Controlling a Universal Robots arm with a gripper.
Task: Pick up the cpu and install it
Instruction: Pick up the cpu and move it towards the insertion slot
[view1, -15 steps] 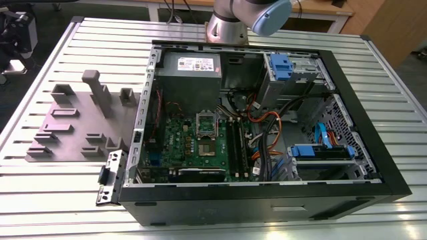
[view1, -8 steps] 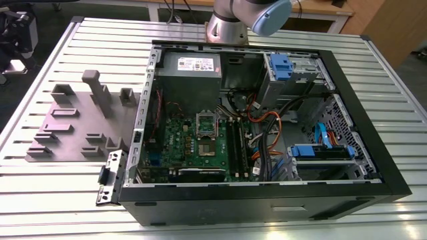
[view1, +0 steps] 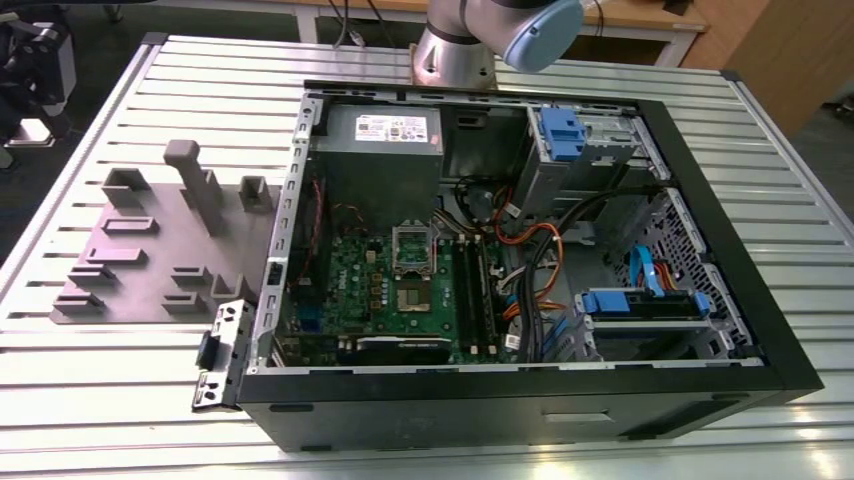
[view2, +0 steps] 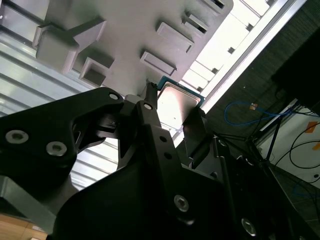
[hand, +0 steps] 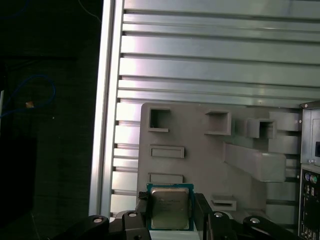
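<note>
The cpu (hand: 170, 206), a small flat square chip with a dull silver top and a teal rim, sits between my two black fingers in both wrist views. My gripper (hand: 170, 212) is shut on it by two opposite edges. In the second wrist view the cpu (view2: 178, 104) catches the light, gripped in the gripper (view2: 174, 114). It hangs well above the grey fixture plate (hand: 200, 165), near the plate's edge. The open computer case (view1: 534, 250) lies on the table with its motherboard (view1: 387, 300) facing up and the metal socket frame (view1: 414, 248) near the board's middle.
The grey fixture plate (view1: 147, 270) with raised slotted blocks lies at the exterior view's left of the case, on a ribbed aluminium table (view1: 747, 130). The arm's base (view1: 454, 50) stands behind the case. Cables and blue drive brackets (view1: 641, 300) crowd the case's other side.
</note>
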